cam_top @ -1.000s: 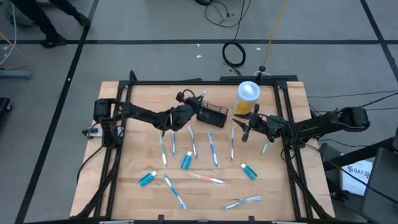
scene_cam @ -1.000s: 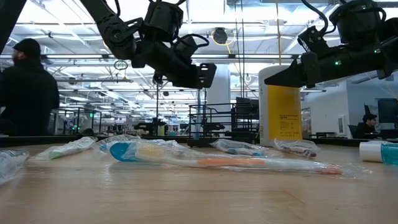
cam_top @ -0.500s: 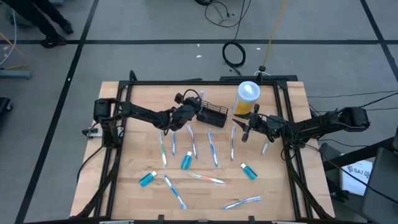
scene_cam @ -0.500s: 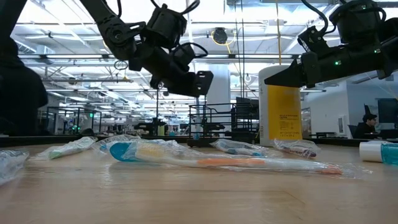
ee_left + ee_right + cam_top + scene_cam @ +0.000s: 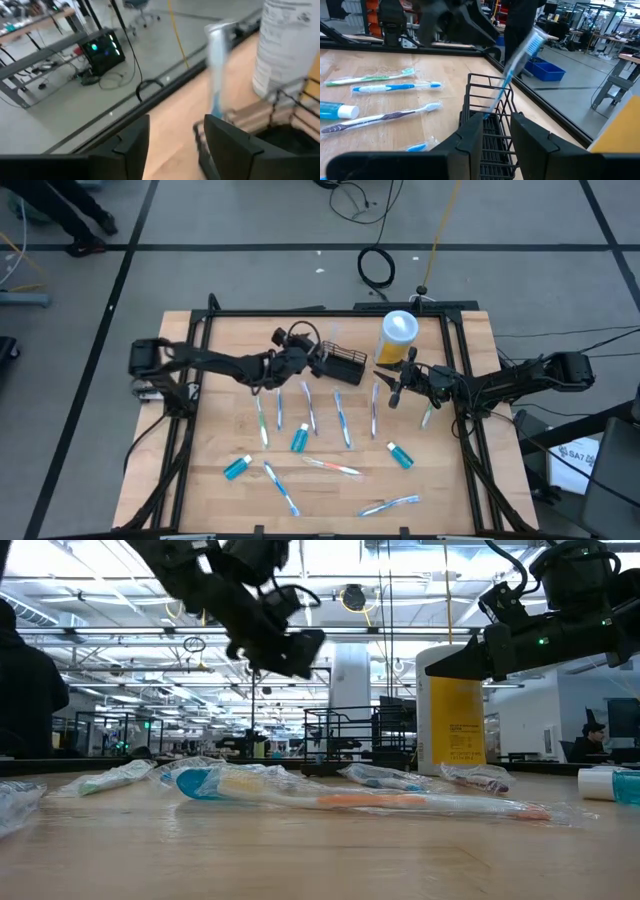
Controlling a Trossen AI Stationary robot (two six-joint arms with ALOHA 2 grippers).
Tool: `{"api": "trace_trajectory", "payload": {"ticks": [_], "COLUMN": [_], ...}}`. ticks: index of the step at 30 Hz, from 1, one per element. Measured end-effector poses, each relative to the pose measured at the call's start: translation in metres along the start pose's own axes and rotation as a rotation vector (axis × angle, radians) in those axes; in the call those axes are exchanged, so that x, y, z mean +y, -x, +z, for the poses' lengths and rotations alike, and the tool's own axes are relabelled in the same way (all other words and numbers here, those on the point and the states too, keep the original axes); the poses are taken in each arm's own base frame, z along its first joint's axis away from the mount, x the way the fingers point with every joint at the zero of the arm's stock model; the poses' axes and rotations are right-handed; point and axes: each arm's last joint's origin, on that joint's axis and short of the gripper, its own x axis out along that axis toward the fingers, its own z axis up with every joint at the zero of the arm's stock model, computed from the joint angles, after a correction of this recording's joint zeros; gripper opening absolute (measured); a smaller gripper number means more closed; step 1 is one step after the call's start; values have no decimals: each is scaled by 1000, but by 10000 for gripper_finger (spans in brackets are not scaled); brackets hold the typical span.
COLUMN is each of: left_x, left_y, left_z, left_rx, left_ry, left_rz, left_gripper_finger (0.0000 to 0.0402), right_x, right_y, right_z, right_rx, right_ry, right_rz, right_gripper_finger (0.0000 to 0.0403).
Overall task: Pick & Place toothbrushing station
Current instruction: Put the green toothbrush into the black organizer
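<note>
Leaning blue toothbrush (image 5: 519, 54) in wire basket (image 5: 342, 363); left gripper (image 5: 306, 356) just beside, fingers parted, empty. Right gripper (image 5: 393, 386) near yellow cup (image 5: 397, 337), narrowly open, holding nothing.

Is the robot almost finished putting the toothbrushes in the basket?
No. One blue toothbrush stands in the black basket. The left gripper is open beside it; the right gripper holds nothing visible. Many wrapped toothbrushes and small teal bottles lie on the table.
</note>
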Motion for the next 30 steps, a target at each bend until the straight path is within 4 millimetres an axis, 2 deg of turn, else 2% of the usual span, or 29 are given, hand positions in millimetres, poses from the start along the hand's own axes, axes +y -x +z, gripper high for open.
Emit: {"api": "trace_trajectory", "payload": {"ticks": [7,10,16,19,22,26,30], "left_x": [37,53,86,99,106,107,99], "left_y": [51,73,112,124,127,126,120], "left_z": [26,28,30,16,-11,-37,-60], "left_rx": [73,136,166,155,167,131,87], "left_ry": [-62,-108,-16,-10,22,111,183], "left_rz": [-84,-146,-140,-139,-153,-253,-395], "left_gripper_finger": [195,188,180,179,179,179,179], "right_x": [0,0,0,-2,-6,-10,-11], "right_y": [0,0,0,0,-1,-2,-3], "right_z": [0,0,1,6,11,10,6], "right_rx": [0,0,-13,-54,-109,-107,-62], "right_ry": [0,27,119,122,67,-52,-47], "right_rz": [1,0,-5,-19,-45,-60,-65], "right_gripper_finger": [93,94,93,94,94,98,114]}}
